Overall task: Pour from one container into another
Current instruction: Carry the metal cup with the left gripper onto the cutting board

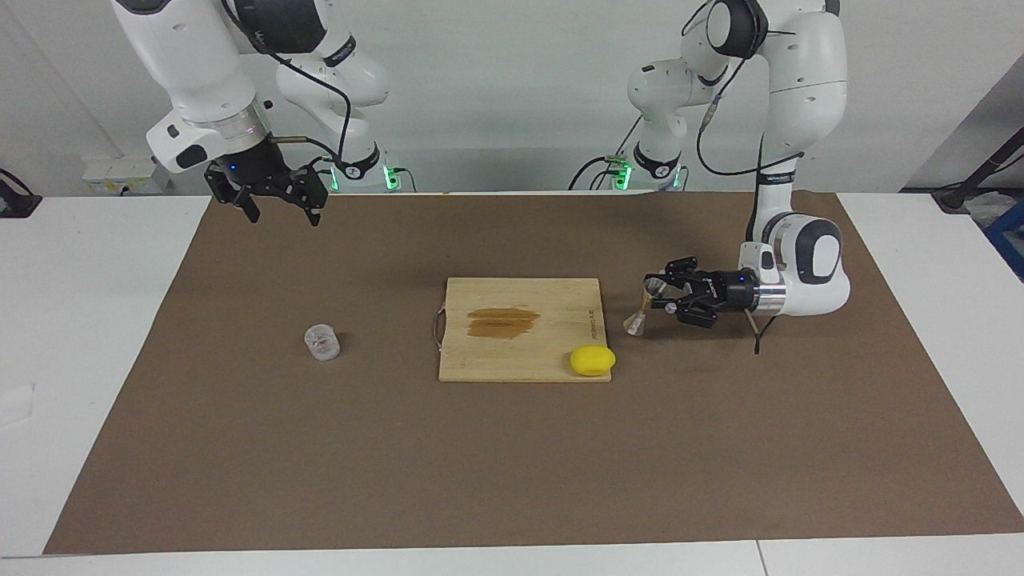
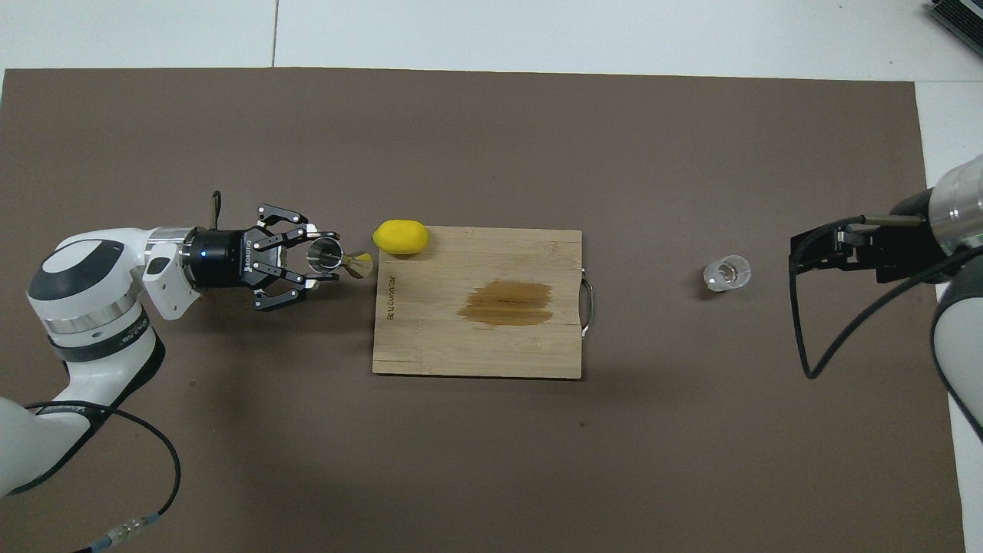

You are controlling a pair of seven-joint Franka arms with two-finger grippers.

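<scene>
The small clear cup (image 1: 322, 342) stands upright on the brown mat toward the right arm's end; it also shows in the overhead view (image 2: 726, 273). The grey steel jigger (image 1: 640, 314) is tilted beside the cutting board, toward the left arm's end, its upper cone between the fingers of my left gripper (image 1: 661, 298). The overhead view shows the jigger (image 2: 355, 263) in that gripper (image 2: 321, 259), which lies level and low over the mat. My right gripper (image 1: 280, 210) is open and empty, raised over the right arm's end of the mat; it waits there and shows in the overhead view (image 2: 797, 257).
A wooden cutting board (image 1: 560, 296) with a brown stain lies mid-mat, its wire handle toward the cup. A yellow lemon (image 1: 593, 360) sits on the board's corner close to the jigger, also in the overhead view (image 2: 400, 236). White table borders the mat.
</scene>
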